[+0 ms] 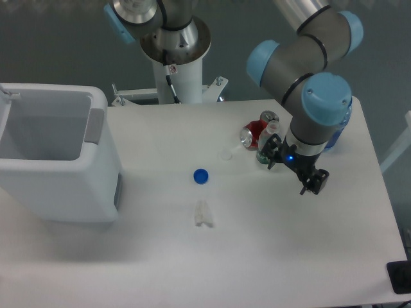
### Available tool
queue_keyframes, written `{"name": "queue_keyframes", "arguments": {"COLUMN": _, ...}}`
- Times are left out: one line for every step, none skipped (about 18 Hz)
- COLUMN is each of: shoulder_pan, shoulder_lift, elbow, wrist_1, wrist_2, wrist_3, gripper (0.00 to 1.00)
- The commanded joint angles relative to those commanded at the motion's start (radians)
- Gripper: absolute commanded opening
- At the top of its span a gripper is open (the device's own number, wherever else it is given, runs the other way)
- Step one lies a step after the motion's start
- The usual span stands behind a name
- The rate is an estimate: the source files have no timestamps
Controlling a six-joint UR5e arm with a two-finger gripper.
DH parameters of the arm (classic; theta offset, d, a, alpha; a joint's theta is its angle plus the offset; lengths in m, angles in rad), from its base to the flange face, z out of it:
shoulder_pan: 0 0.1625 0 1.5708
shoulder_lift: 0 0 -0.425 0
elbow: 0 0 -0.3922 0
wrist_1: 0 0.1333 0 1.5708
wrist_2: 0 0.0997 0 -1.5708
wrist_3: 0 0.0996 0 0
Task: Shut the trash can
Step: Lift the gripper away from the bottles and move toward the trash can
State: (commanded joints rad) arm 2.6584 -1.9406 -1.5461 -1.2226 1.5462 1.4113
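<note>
Hovering with fingers apart and empty, gripper (293,173) well right of the open trash can (58,168), beyond the blue bottle cap (201,175).

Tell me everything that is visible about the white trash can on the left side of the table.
The trash can is a large boxy bin of white plastic with rounded corners. It stands upright at the left edge of the table, partly cut off by the picture. Its top is open, showing a pale inside that looks empty. A grey strip sits on its right rim. Nothing touches it; the tool is far to its right.
</note>
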Motion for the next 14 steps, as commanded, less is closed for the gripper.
{"name": "queue_keyframes", "arguments": {"shoulder_pan": 0.0, "shoulder_lift": 0.012, "elbow": -0.012, "wrist_1": 0.0, "wrist_2": 0.003, "wrist_3": -0.006, "gripper": 1.0}}
{"name": "queue_keyframes", "arguments": {"shoulder_pan": 0.0, "shoulder_lift": 0.021, "elbow": -0.023, "wrist_1": -0.002, "wrist_2": 0.011, "wrist_3": -0.017, "gripper": 1.0}}
{"name": "queue_keyframes", "arguments": {"shoulder_pan": 0.0, "shoulder_lift": 0.034, "elbow": -0.037, "wrist_1": -0.003, "wrist_2": 0.018, "wrist_3": -0.024, "gripper": 1.0}}
{"name": "queue_keyframes", "arguments": {"shoulder_pan": 0.0, "shoulder_lift": 0.049, "elbow": -0.051, "wrist_1": -0.002, "wrist_2": 0.02, "wrist_3": -0.034, "gripper": 1.0}}
{"name": "queue_keyframes", "arguments": {"shoulder_pan": 0.001, "shoulder_lift": 0.063, "elbow": -0.054, "wrist_1": -0.003, "wrist_2": 0.017, "wrist_3": -0.041, "gripper": 1.0}}
{"name": "queue_keyframes", "arguments": {"shoulder_pan": 0.002, "shoulder_lift": 0.071, "elbow": -0.055, "wrist_1": -0.008, "wrist_2": 0.011, "wrist_3": -0.046, "gripper": 1.0}}
{"name": "queue_keyframes", "arguments": {"shoulder_pan": 0.002, "shoulder_lift": 0.077, "elbow": -0.058, "wrist_1": -0.012, "wrist_2": 0.009, "wrist_3": -0.057, "gripper": 1.0}}
{"name": "queue_keyframes", "arguments": {"shoulder_pan": 0.0, "shoulder_lift": 0.086, "elbow": -0.065, "wrist_1": -0.011, "wrist_2": 0.008, "wrist_3": -0.08, "gripper": 1.0}}
{"name": "queue_keyframes", "arguments": {"shoulder_pan": -0.002, "shoulder_lift": 0.095, "elbow": -0.066, "wrist_1": -0.011, "wrist_2": 0.0, "wrist_3": -0.116, "gripper": 1.0}}
{"name": "queue_keyframes", "arguments": {"shoulder_pan": -0.002, "shoulder_lift": 0.106, "elbow": -0.065, "wrist_1": -0.011, "wrist_2": -0.029, "wrist_3": -0.155, "gripper": 0.91}}
{"name": "queue_keyframes", "arguments": {"shoulder_pan": -0.002, "shoulder_lift": 0.118, "elbow": -0.066, "wrist_1": -0.011, "wrist_2": -0.07, "wrist_3": -0.185, "gripper": 0.8}}
{"name": "queue_keyframes", "arguments": {"shoulder_pan": -0.003, "shoulder_lift": 0.138, "elbow": -0.066, "wrist_1": -0.012, "wrist_2": -0.098, "wrist_3": -0.205, "gripper": 0.69}}
{"name": "queue_keyframes", "arguments": {"shoulder_pan": -0.005, "shoulder_lift": 0.155, "elbow": -0.069, "wrist_1": -0.012, "wrist_2": -0.115, "wrist_3": -0.219, "gripper": 0.56}}
{"name": "queue_keyframes", "arguments": {"shoulder_pan": -0.011, "shoulder_lift": 0.172, "elbow": -0.077, "wrist_1": -0.014, "wrist_2": -0.13, "wrist_3": -0.238, "gripper": 0.41}}
